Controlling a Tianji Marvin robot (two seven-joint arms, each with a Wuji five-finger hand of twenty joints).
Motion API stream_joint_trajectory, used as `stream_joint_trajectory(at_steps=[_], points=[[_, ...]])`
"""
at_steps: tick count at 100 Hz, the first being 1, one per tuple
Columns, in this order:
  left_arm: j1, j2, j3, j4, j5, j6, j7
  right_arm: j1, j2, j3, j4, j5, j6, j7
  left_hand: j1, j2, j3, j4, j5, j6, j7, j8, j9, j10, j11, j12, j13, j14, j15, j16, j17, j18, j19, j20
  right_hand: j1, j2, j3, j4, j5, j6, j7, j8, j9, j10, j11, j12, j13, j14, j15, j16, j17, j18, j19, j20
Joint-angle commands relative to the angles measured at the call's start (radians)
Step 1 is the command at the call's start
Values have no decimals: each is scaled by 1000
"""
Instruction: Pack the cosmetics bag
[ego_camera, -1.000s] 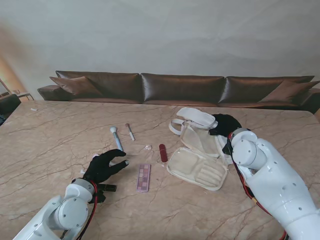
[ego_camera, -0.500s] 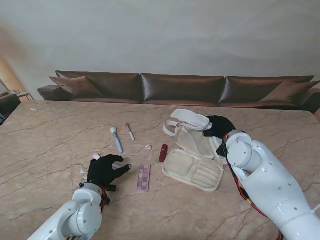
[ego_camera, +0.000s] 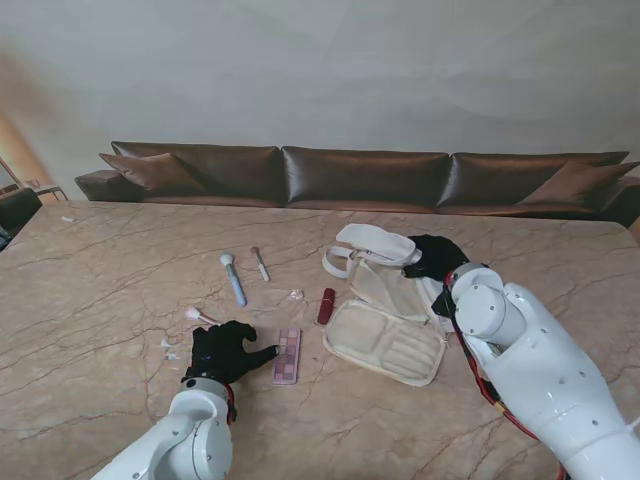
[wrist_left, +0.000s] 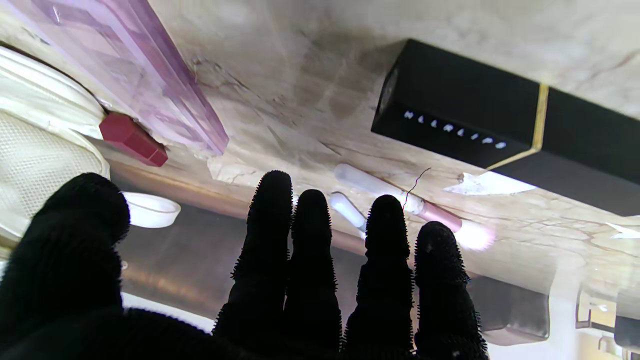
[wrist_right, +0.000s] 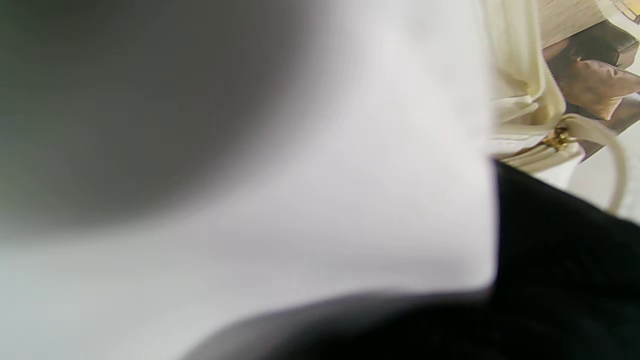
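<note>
The cream cosmetics bag (ego_camera: 385, 335) lies unzipped at centre right, its lid (ego_camera: 375, 241) raised on the far side. My right hand (ego_camera: 437, 255), in a black glove, is closed on the bag's far right edge. In the right wrist view, blurred cream fabric (wrist_right: 350, 175) fills the picture beside the glove (wrist_right: 575, 260). My left hand (ego_camera: 228, 350) rests fingers apart and holds nothing, its thumb near the pink eyeshadow palette (ego_camera: 287, 356). A black box (wrist_left: 500, 125) lies under this hand. A red lipstick (ego_camera: 326, 305) lies against the bag's left side.
A pale blue brush (ego_camera: 234, 280) and a small brush (ego_camera: 260, 263) lie farther from me, left of centre. A pink-tipped brush (ego_camera: 198, 316) and small white bits lie left of my left hand. A brown sofa (ego_camera: 360, 175) runs behind the table's far edge.
My left hand has drawn nearer to me and to the right, up to the palette. My right hand has pulled the bag leftward until it meets the lipstick.
</note>
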Motion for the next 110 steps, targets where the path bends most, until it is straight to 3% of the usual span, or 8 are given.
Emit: stream_joint_trajectory(at_steps=[1,32,53,92,110], points=[[3,-11,14,-10,2,6,-12,-5,-3,0,-6,3,-11,-3,-36,-34,-10,-27,24,9,40,14,-23,-5,-3,10,-40,13,-15,11,-21,4,-7,-5,60,17,120,7,63,-126,105,-1,40,-13,15,0,76,3,75,23,24,-8,61,10],[-32,-23,95,11,-2,74,-7,-15,-4,11,-10,13,-17,-4,-62,-34,-13,-46,-4,27,85,44,-42,1,-7,12,-59,11,-29,6,-37,1,-14,2,62,18,122,6,69,-127,105,-3,43,-12,14,0,77,8,76,24,22,-6,62,9],[-67,-26,144,33,-4,105,-22,-28,-4,23,-22,19,-18,-7,-60,-38,-9,-55,-126,47,33,51,-127,4,-38,-3,-132,-6,-90,-30,-82,-23,-51,-3,62,20,122,5,69,-128,106,-2,43,-14,12,-2,76,6,73,22,22,-3,64,10],[-131,-44,225,100,-6,148,-7,-45,-4,40,-35,26,-19,-7,-19,-87,19,-24,-273,72,16,124,-248,5,-48,-11,-222,-18,-137,-72,-117,-44,-157,-23,55,21,124,3,71,-128,104,-4,46,-12,11,-4,78,10,71,19,22,-1,67,12],[-161,-52,259,126,-13,175,-11,-45,-5,38,-32,29,-20,-9,43,-112,34,-8,-288,98,17,137,-258,27,-37,-9,-228,-7,-128,-69,-120,-35,-246,-37,53,22,125,3,71,-127,103,-5,46,-12,10,-4,79,10,72,19,24,-1,70,14]])
